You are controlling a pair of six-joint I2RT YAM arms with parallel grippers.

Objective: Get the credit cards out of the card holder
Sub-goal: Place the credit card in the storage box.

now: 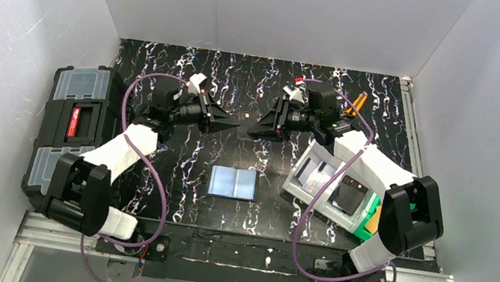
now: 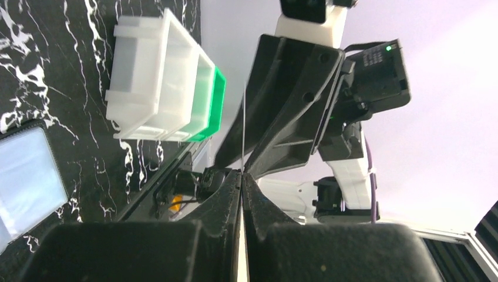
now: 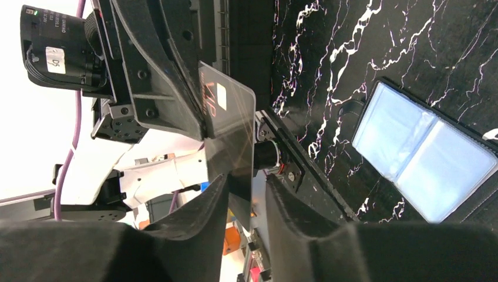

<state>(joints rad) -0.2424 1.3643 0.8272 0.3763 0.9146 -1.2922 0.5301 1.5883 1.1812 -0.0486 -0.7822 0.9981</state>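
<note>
Pinching a credit card [image 3: 232, 117] tight in the left hand [image 2: 242, 176] at upper centre, set between the narrowly parted right hand [image 3: 246, 185], seemingly for passing over, above the open card holder [image 1: 233, 182] on the counter [image 1: 190, 71].

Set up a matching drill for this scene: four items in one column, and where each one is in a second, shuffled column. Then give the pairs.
Things:
1. card holder
2. credit card
3. toolbox
4. white bin

Places:
A. next to the green bin, on the right arm's side
B. pinched in the left gripper, in the air
C. lying open, pockets up, in the middle of the table
D. at the table's left edge

Pairs: 1-C, 2-B, 3-D, 4-A
</note>
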